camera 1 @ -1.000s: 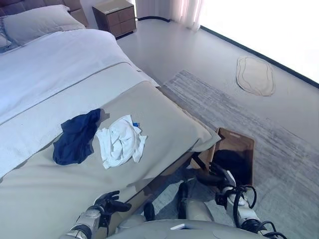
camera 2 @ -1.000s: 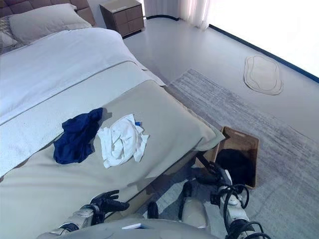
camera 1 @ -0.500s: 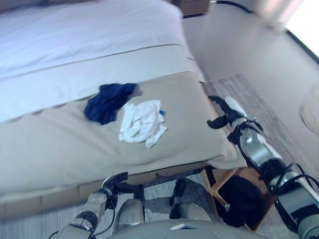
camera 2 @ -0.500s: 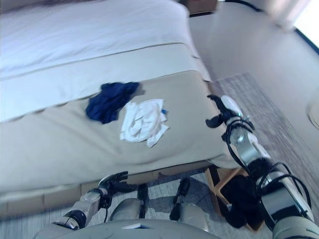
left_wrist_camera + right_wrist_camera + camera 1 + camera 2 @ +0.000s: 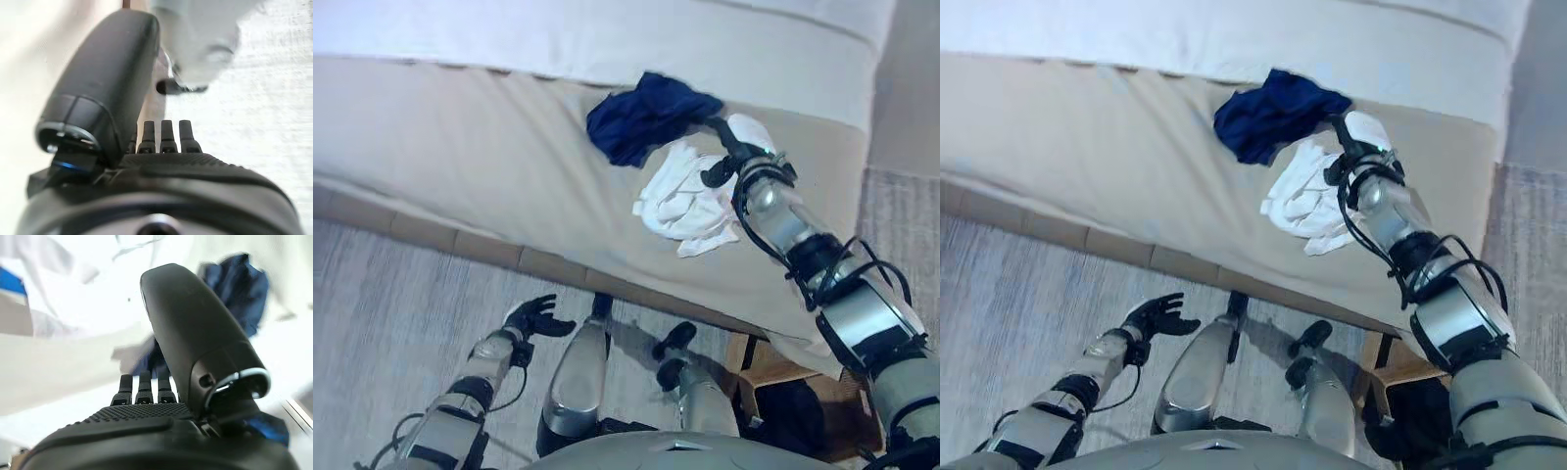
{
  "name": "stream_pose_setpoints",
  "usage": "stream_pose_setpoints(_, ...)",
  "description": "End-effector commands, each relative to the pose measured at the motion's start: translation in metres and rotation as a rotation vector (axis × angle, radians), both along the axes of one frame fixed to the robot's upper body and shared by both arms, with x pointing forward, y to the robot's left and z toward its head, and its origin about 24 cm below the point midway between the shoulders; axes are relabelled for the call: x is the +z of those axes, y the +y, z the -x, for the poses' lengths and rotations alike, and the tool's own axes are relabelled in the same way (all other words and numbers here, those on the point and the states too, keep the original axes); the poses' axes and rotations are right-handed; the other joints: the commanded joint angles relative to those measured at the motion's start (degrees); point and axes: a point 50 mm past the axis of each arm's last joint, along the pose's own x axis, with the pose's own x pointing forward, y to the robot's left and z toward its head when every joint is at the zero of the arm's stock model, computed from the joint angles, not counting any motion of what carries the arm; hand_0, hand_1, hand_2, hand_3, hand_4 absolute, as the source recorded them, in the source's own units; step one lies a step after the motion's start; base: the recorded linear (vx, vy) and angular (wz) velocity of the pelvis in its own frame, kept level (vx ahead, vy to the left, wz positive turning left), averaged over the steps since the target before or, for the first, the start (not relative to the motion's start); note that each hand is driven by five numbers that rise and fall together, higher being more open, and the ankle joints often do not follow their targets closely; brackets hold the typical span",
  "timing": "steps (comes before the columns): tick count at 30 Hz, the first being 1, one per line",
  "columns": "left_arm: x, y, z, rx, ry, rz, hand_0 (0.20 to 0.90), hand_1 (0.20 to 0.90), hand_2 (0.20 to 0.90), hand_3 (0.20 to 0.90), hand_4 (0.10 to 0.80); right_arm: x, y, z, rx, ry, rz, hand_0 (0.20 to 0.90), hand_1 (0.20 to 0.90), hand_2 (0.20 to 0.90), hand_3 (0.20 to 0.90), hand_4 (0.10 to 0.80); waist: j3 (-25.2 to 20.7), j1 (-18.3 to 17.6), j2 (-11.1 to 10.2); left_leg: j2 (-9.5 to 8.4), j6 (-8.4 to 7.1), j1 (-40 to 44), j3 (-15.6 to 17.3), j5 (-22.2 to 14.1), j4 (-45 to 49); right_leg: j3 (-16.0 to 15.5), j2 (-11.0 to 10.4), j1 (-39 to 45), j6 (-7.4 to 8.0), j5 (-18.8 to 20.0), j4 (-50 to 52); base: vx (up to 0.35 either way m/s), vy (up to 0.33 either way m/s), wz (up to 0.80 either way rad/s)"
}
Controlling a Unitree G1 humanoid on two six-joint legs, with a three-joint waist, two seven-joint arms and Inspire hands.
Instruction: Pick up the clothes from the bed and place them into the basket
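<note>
Now two garments, one navy garment and one white garment, are lying close together near the bed edge, the right robot hand hovering spread above them.

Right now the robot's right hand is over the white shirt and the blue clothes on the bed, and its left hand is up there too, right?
Not quite. The right hand is over the white shirt and blue clothes on the bed. But the left hand hangs low over the floor, off the bed, as the left eye view shows.

We count two garments on one bed, one navy garment just past our right hand, one white garment beneath it, one basket on the floor near our feet.
</note>
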Motion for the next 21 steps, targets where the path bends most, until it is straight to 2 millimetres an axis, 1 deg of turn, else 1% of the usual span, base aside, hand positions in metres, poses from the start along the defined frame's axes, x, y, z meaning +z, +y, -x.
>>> stream_pose_setpoints(1,-0.006,0.007,0.021,-0.027,0.006,0.0,0.9,0.9,0.9,0.9,0.8,0.025,-0.008,-0.006,-0.064,0.014,0.091,0.9,0.9,0.9,0.9,0.8,-0.6,2.6,-0.5,-0.92,3.45,-4.9,2.8,-6.8,2.9,2.6,-3.8,-0.3,2.47,-4.3,8.6,0.074,0.062,0.3)
stream_pose_setpoints(2,-0.001,0.007,0.016,-0.025,-0.035,0.013,0.9,0.9,0.9,0.9,0.8,0.024,-0.017,-0.006,-0.115,0.07,0.081,0.9,0.9,0.9,0.9,0.8,0.7,3.5,-0.2,-1.41,3.62,-6.4,2.0,-6.7,3.6,2.3,-4.2,-1.4,2.6,-4.1,9.7,0.057,0.044,0.2)
stream_pose_setpoints(3,0.0,0.006,0.014,-0.025,-0.043,0.016,0.9,0.9,0.9,0.9,0.8,0.025,-0.019,-0.006,-0.131,0.08,0.076,0.9,0.9,0.9,0.9,0.8,1.0,3.6,-0.1,-1.54,3.67,-6.8,1.9,-6.7,3.7,2.2,-4.3,-1.7,2.64,-4.1,9.8,0.062,0.053,0.18)
stream_pose_setpoints(4,0.006,0.005,0.009,-0.026,-0.083,0.025,0.9,0.9,0.9,0.9,0.8,0.026,-0.03,-0.005,-0.195,0.116,0.073,0.9,0.9,0.9,0.9,0.8,2.3,4.4,0.2,-2.01,3.76,-8.5,1.0,-6.5,4.2,2.0,-4.7,-3.2,2.72,-4.1,10.5,0.019,0.032,0.18)
stream_pose_setpoints(6,0.01,0.006,0.007,-0.026,-0.117,0.033,0.9,0.9,0.9,0.9,0.8,0.026,-0.04,-0.003,-0.265,0.165,0.066,0.9,0.9,0.9,0.9,0.8,2.8,4.9,0.7,-2.39,3.9,-10.8,0.2,-6.1,4.4,2.2,-4.9,-5.5,2.73,-4.1,11.2,0.017,0.036,0.24)
stream_pose_setpoints(8,0.012,0.006,0.007,-0.027,-0.139,0.034,0.9,0.9,0.9,0.9,0.8,0.024,-0.054,0.001,-0.339,0.22,0.017,0.9,0.9,0.9,0.9,0.8,2.8,4.8,1.3,-2.94,4.09,-13.3,-0.8,-5.6,4.4,3.9,-4.1,-7.7,2.51,-5.0,11.3,0.015,0.016,0.21)
stream_pose_setpoints(9,0.013,0.005,0.006,-0.02,-0.155,0.032,0.9,0.9,0.9,0.9,0.8,0.018,-0.067,0.007,-0.409,0.293,-0.036,0.9,0.9,0.9,0.9,0.8,2.8,4.5,1.7,-3.87,4.38,-15.7,-1.8,-5.2,4.6,6.0,-3.3,-9.7,2.08,-5.7,11.2,0.009,-0.025,0.12)
stream_pose_setpoints(10,0.014,0.005,0.005,-0.015,-0.159,0.026,0.9,0.9,0.9,0.9,0.8,0.014,-0.074,0.012,-0.458,0.349,-0.053,0.9,0.9,0.9,0.9,0.8,2.8,4.5,1.9,-4.21,4.53,-16.8,-2.1,-4.9,4.6,6.6,-3.0,-10.6,1.94,-6.0,11.2,0.002,-0.037,0.12)
stream_pose_setpoints(11,0.015,0.005,0.004,-0.011,-0.161,0.023,0.9,0.9,0.9,0.9,0.8,0.014,-0.08,0.014,-0.476,0.371,-0.046,0.9,0.9,0.9,0.9,0.8,2.8,4.6,1.9,-4.33,4.58,-17.5,-2.2,-4.6,4.5,6.6,-3.0,-11.0,1.89,-6.1,11.2,-0.023,-0.052,0.24)
stream_pose_setpoints(12,0.019,0.007,0.001,-0.004,-0.165,0.017,0.9,0.9,0.9,0.9,0.8,0.007,-0.089,0.02,-0.507,0.407,-0.043,0.9,0.9,0.9,0.9,0.8,2.8,4.7,2.0,-4.63,4.71,-18.5,-2.2,-4.0,4.1,6.1,-2.6,-11.5,2.0,-6.0,10.6,-0.033,-0.062,0.29)
stream_pose_setpoints(13,0.021,0.008,0.0,-0.002,-0.165,0.011,0.9,0.9,0.9,0.9,0.8,0.005,-0.093,0.021,-0.509,0.406,-0.064,0.9,0.9,0.9,0.9,0.8,2.8,4.8,1.9,-4.87,4.78,-19.0,-2.2,-3.8,3.9,5.7,-2.4,-11.8,2.09,-5.8,10.4,-0.037,-0.08,0.28)
stream_pose_setpoints(14,0.023,0.01,-0.001,0.0,-0.161,0.002,0.9,0.9,0.9,0.9,0.8,0.005,-0.093,0.02,-0.486,0.368,-0.1,0.3,0.3,0.3,0.2,0.1,2.8,4.9,1.9,-4.98,4.83,-19.1,-2.2,-3.6,3.7,5.2,-2.4,-12.1,2.15,-5.6,10.4,-0.023,-0.067,0.17)
stream_pose_setpoints(16,0.023,0.013,0.0,0.0,-0.143,-0.017,0.9,0.9,0.9,0.9,0.8,0.014,-0.085,0.012,-0.42,0.241,-0.166,0.3,0.3,0.3,0.2,0.1,2.8,5.0,1.8,-4.62,4.83,-18.6,-1.9,-3.7,3.6,4.0,-2.7,-12.0,2.22,-5.4,11.4,-0.01,-0.024,0.05)
stream_pose_setpoints(17,0.022,0.016,0.002,-0.002,-0.128,-0.028,0.9,0.9,0.9,0.9,0.8,0.027,-0.076,0.006,-0.376,0.101,-0.207,0.3,0.3,0.3,0.2,0.1,2.8,5.0,1.6,-4.19,4.82,-17.9,-1.5,-4.0,3.5,3.3,-3.2,-11.7,2.36,-5.0,12.4,-0.034,0.024,-0.15)
stream_pose_setpoints(18,0.019,0.019,0.007,0.007,-0.11,-0.039,0.9,0.9,0.9,0.9,0.8,0.054,-0.062,-0.001,-0.315,-0.112,-0.242,0.3,0.3,0.3,0.2,0.1,2.8,4.7,1.1,-3.54,4.85,-16.4,-0.7,-4.4,3.2,3.1,-3.6,-11.0,2.66,-4.2,13.4,-0.048,0.059,-0.3)
stream_pose_setpoints(19,0.015,0.021,0.014,0.018,-0.097,-0.045,0.9,0.9,0.9,0.9,0.8,0.077,-0.052,-0.002,-0.269,-0.268,-0.27,0.3,0.3,0.3,0.2,0.1,2.8,4.1,0.5,-2.86,4.85,-14.9,0.2,-4.9,2.8,3.2,-3.8,-10.2,2.79,-3.8,14.0,-0.062,0.097,-0.54)
stream_pose_setpoints(20,0.011,0.024,0.022,0.036,-0.09,-0.044,0.9,0.9,0.9,0.9,0.8,0.1,-0.042,0.001,-0.215,-0.429,-0.279,0.3,0.3,0.3,0.2,0.1,2.8,3.2,-0.1,-2.13,4.86,-13.1,1.3,-5.3,2.2,3.2,-4.0,-9.5,3.01,-3.4,14.8,-0.065,0.119,-0.75)
stream_pose_setpoints(21,0.007,0.026,0.027,0.056,-0.085,-0.039,0.9,0.9,0.9,0.9,0.8,0.116,-0.035,0.007,-0.167,-0.536,-0.289,0.3,0.3,0.3,0.2,0.1,2.8,2.3,-0.5,-1.64,4.93,-11.4,2.4,-5.5,1.4,3.4,-4.0,-9.0,3.25,-3.1,15.4,-0.075,0.118,-0.92)
